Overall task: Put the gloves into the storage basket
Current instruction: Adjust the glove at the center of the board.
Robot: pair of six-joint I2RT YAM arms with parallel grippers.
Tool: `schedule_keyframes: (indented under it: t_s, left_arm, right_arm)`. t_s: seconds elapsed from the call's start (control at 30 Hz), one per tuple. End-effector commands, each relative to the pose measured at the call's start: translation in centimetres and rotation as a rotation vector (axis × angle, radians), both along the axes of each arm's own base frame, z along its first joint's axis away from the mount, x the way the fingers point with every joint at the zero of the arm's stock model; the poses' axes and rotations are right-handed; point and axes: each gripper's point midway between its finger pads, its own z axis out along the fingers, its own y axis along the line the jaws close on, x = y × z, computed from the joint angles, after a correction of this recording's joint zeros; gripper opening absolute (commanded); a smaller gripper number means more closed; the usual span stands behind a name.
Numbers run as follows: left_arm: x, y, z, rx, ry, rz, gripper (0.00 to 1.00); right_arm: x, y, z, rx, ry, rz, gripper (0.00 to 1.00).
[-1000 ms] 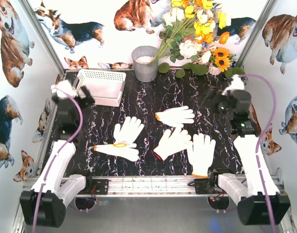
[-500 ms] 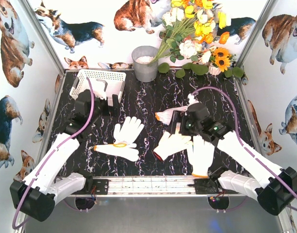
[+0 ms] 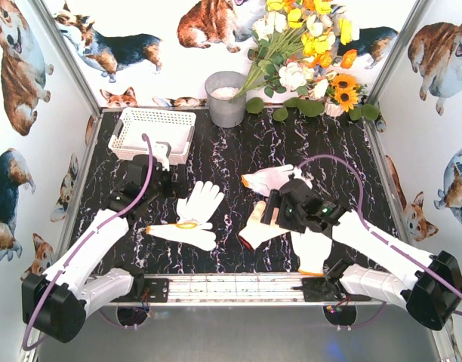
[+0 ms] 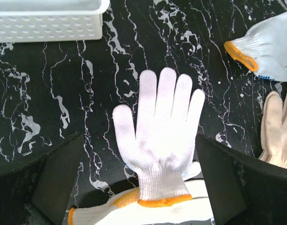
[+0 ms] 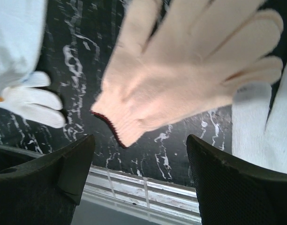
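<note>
Left gripper [image 3: 161,183], in your top view, stands wide open between the storage basket [image 3: 152,115] and the gloves [image 3: 314,237] lying on the table [image 3: 223,151]. Your left wrist view frames a white glove [image 4: 162,126] below its spread fingers [image 4: 54,178]; your right wrist view shows the right gripper [image 5: 139,164] parted above a cream glove [image 5: 181,79], empty.

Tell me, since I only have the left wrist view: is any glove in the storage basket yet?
Observer: No. From above, the storage basket shows no glove inside it.
Operator: Where is the other arm?
Observer: The right gripper hangs over the cream glove, with its jaws open.
Operator: Anything next to the basket I should avoid?
Observer: A grey bucket stands to its right in the top view, apart from it.
</note>
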Motion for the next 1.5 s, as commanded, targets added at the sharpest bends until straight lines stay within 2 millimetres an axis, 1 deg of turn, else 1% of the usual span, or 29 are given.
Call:
schedule_keyframes:
  t_s: [0.0, 0.1, 0.17, 0.27, 0.3, 0.4, 0.47, 0.57, 0.73, 0.97, 1.1, 1.2, 1.37, 1.4, 1.47]
  left_arm:
    - [1.5, -1.0, 3.8, -0.013, -0.089, -0.043, 1.0]
    - [2.0, -0.6, 4.6, 0.0, -0.113, -0.02, 1.0]
    - [1.9, -0.1, 4.4, 0.01, -0.114, 0.004, 1.0]
    - [1.3, 0.3, 3.1, 0.011, -0.088, 0.023, 1.0]
    - [1.1, 0.4, 2.9, 0.01, -0.082, 0.026, 1.0]
    - [1.0, 0.5, 2.8, 0.009, -0.085, 0.036, 1.0]
    - [1.2, 0.6, 2.9, 0.007, -0.084, 0.046, 1.0]
    - [1.2, 0.6, 2.8, -0.006, -0.08, 0.055, 1.0]
    - [1.0, 0.8, 2.7, 0.0, -0.083, 0.061, 1.0]
    - [0.9, 0.6, 2.6, -0.001, -0.075, 0.049, 1.0]
    - [0.9, 0.2, 2.5, -0.015, -0.068, 0.032, 1.0]
    - [0.8, -0.3, 2.3, -0.028, -0.057, 0.014, 1.0]
    - [0.7, -0.6, 2.3, -0.042, -0.055, 0.002, 1.0]
    - [0.7, -0.7, 2.3, -0.045, -0.054, -0.006, 1.0]
    - [0.7, -1.2, 2.2, -0.057, -0.051, -0.024, 1.0]
  right_arm:
    - [0.0, 0.4, -1.1, 0.078, 0.019, -0.1, 0.79]
    - [-0.4, 0.6, -2.3, 0.109, 0.047, -0.136, 0.7]
    - [-0.5, 0.8, -2.8, 0.134, 0.065, -0.164, 0.66]
    - [-0.8, 1.0, -3.3, 0.159, 0.079, -0.187, 0.65]
    - [-0.8, 0.9, -3.5, 0.161, 0.079, -0.195, 0.65]
    - [-1.0, 0.0, -4.4, 0.144, 0.076, -0.233, 0.65]
    - [-0.9, -0.3, -4.8, 0.157, 0.063, -0.261, 0.59]
    - [-0.3, -0.2, -4.8, 0.184, 0.041, -0.294, 0.56]
    - [0.2, 0.2, -5.1, 0.175, 0.046, -0.293, 0.54]
    - [0.2, 0.8, -6.2, 0.166, 0.075, -0.273, 0.51]
    - [0.1, 0.4, -6.5, 0.153, 0.068, -0.275, 0.48]
    - [-0.3, 0.3, -6.7, 0.132, 0.068, -0.237, 0.41]
    - [-0.6, 0.8, -6.6, 0.122, 0.055, -0.152, 0.34]
    - [-0.6, 1.0, -6.5, 0.126, 0.049, -0.132, 0.31]
    - [-0.7, 1.5, -6.1, 0.142, 0.038, -0.088, 0.2]
